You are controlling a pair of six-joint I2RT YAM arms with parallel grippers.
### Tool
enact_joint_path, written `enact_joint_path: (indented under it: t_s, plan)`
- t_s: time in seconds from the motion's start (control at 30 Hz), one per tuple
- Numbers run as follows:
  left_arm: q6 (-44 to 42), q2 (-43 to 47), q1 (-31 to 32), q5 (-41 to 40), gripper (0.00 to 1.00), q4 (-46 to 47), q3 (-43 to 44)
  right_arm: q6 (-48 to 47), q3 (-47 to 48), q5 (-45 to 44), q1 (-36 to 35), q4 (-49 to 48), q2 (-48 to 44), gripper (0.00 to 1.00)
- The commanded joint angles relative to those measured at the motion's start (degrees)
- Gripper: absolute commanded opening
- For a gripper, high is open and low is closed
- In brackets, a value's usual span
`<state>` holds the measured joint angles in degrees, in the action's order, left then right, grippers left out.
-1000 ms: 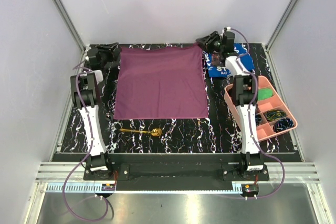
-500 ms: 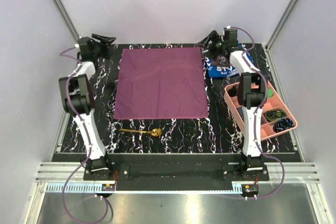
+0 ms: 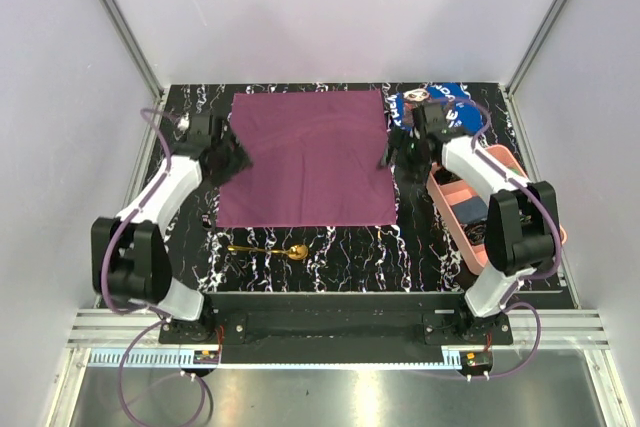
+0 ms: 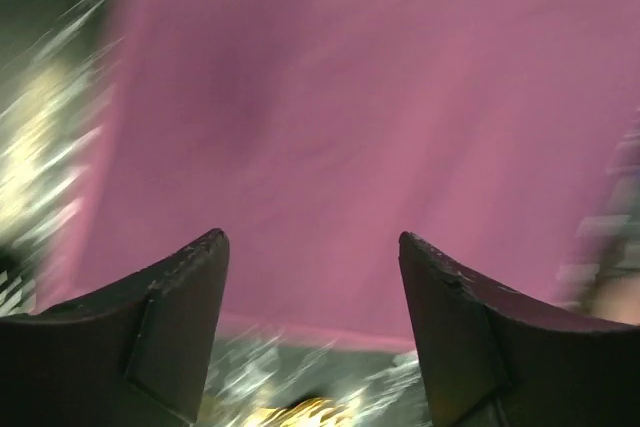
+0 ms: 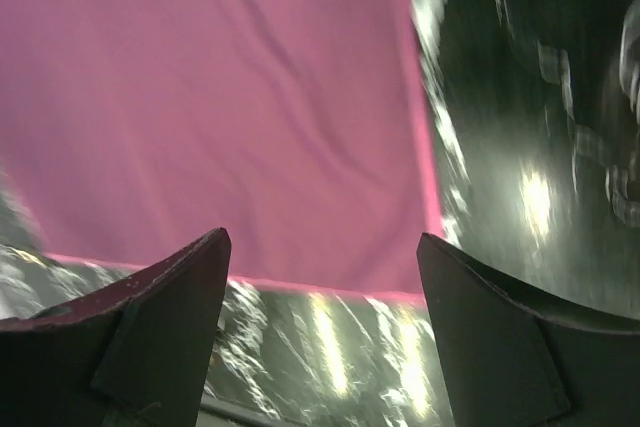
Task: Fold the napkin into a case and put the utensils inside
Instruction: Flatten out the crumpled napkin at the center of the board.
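**A:** Top external view: where is the plum-purple square cloth napkin (image 3: 305, 159)?

**B:** It lies spread flat on the black marbled bench (image 3: 350, 247), not yet folded, squarely between the arms. The left fingers (image 3: 233, 158) hang over its left edge and the right fingers (image 3: 390, 159) sit at its right edge, each about halfway along.

**A:** Are they holding anything?

**B:** No. Both wrist views show each pair spread wide with nothing between, only cloth and bench beneath.

**A:** And the small gold metal spoon (image 3: 270, 249)?

**B:** It is on the bench just beside the near hem and lies along it, handle to the left. It is nearer the left arm.

**A:** So how would the fold go?

**B:** I'd judge each arm takes its own side. In both wrist views the near hem runs across between the fingertips, left to right.
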<state>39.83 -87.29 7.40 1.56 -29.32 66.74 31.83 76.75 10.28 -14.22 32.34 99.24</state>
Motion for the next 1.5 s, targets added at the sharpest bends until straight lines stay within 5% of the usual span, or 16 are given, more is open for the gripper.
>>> enact_joint_path:
  t_s: [0.0,0.1,0.17,0.2,0.27,0.47,0.77,1.2,1.47]
  plan:
    - [-3.9,8.5,-1.8,-12.9,0.68,-10.8,-7.7,-1.3,-8.5,-4.9,-2.4,4.0,-7.0,0.84]
    - [-1.3,10.0,-2.2,-14.7,0.6,-11.2,-10.2,-0.6,-11.3,-6.6,-2.7,3.9,-9.0,0.81]
    - [0.0,9.0,-3.1,-13.4,0.52,-11.9,-10.9,0.2,-12.1,-7.1,-2.7,3.8,-9.3,0.74]
    - [1.8,7.6,-3.5,-13.1,0.39,-12.1,-11.2,0.6,-12.3,-7.0,-2.7,3.7,-9.3,0.69]
    - [3.5,5.9,-4.5,-12.0,0.35,-12.9,-11.7,1.4,-12.8,-6.9,-2.7,3.7,-9.5,0.6]
    - [9.3,2.9,-4.6,-15.9,0.41,-13.2,-14.1,2.6,-13.7,-9.3,-2.7,3.9,-11.0,0.49]
    - [12.5,-0.4,-4.2,-16.5,0.51,-12.5,-14.5,3.0,-13.6,-9.0,-2.8,3.3,-10.3,0.48]
    - [14.5,-4.3,-2.9,-16.7,0.36,-11.2,-12.8,3.0,-14.2,-8.5,-2.9,2.3,-10.2,0.46]
    - [18.1,-5.2,-3.3,-18.3,0.37,-11.1,-15.6,3.4,-14.6,-8.3,-3.1,2.0,-10.8,0.46]
